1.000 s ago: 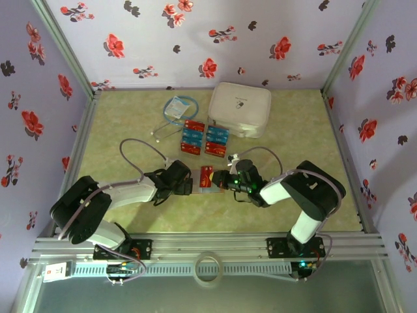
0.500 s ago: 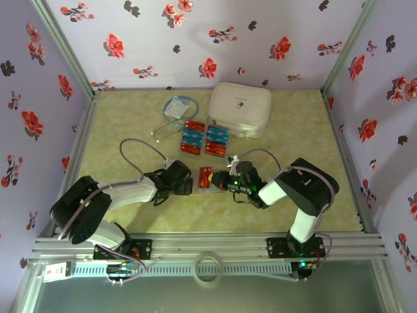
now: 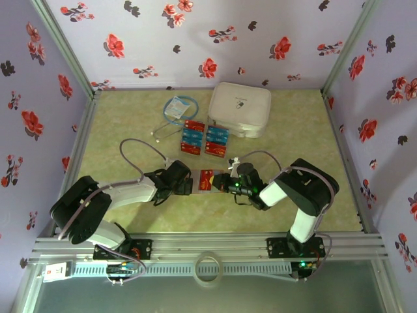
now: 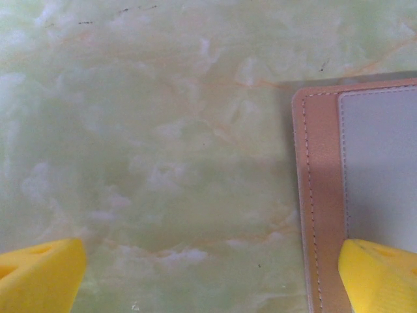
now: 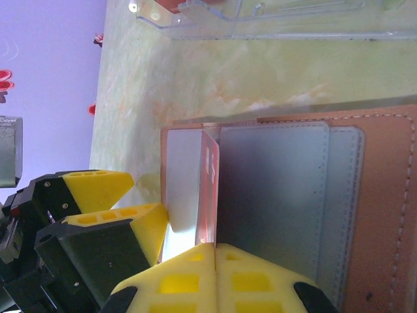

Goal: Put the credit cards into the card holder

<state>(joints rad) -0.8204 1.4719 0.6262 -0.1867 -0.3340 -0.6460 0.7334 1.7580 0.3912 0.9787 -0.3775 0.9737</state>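
The tan-brown card holder (image 5: 381, 195) lies open on the table, its grey-blue pockets (image 5: 273, 189) facing up. My right gripper (image 5: 215, 251) is shut on a red credit card (image 5: 210, 189), which stands on edge over the holder's left pocket. In the top view the same card (image 3: 207, 176) sits above the holder (image 3: 199, 188), between my right gripper (image 3: 222, 182) and my left gripper (image 3: 187, 182). My left gripper (image 4: 208, 280) is open, one fingertip (image 4: 381, 277) resting on the holder's edge (image 4: 319, 195). More red and blue credit cards (image 3: 205, 139) sit in a clear rack behind.
A big white zip case (image 3: 239, 109) stands at the back. A bagged blue cable (image 3: 177, 107) and a loose white cable (image 3: 163, 130) lie left of the card rack (image 5: 260, 16). Floral walls enclose the green table (image 3: 117, 130).
My right gripper has edged left with the red card, bringing it lower over the holder. The left arm has not moved.
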